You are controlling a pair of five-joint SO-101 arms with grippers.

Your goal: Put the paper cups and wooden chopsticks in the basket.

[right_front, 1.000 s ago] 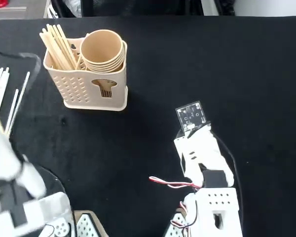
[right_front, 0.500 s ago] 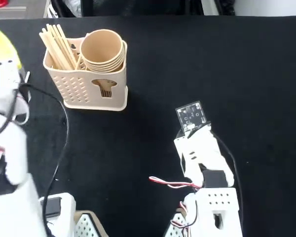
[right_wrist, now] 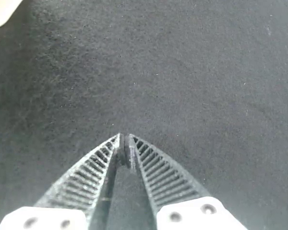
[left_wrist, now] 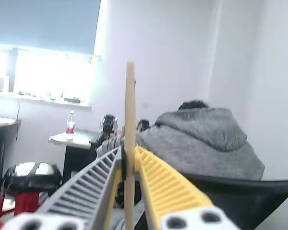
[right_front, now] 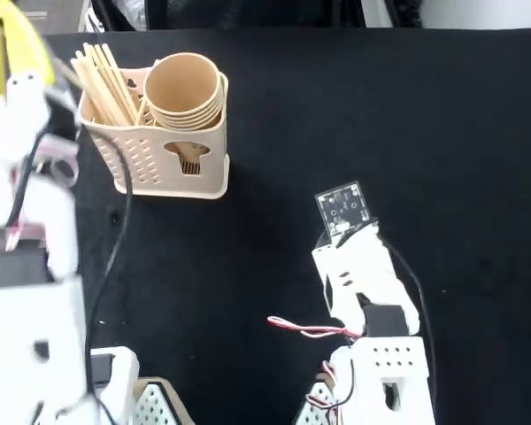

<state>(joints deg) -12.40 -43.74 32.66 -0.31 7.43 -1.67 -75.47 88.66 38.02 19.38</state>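
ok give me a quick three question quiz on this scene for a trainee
1. True or false: the left end effector grips one chopstick.
2. The stack of cups sits: A) in the basket B) in a drawer C) on a plate.
3. Fill in: the right end effector is ____ (open or shut), with nothing in it.

Key: 1 true; 2 A; 3 shut.

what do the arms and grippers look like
Both are white plastic. The left arm trails a black cable; the left gripper has one yellow, one grey ribbed finger. The right arm carries red-and-white wires and a dark circuit board; the right gripper is ribbed grey.
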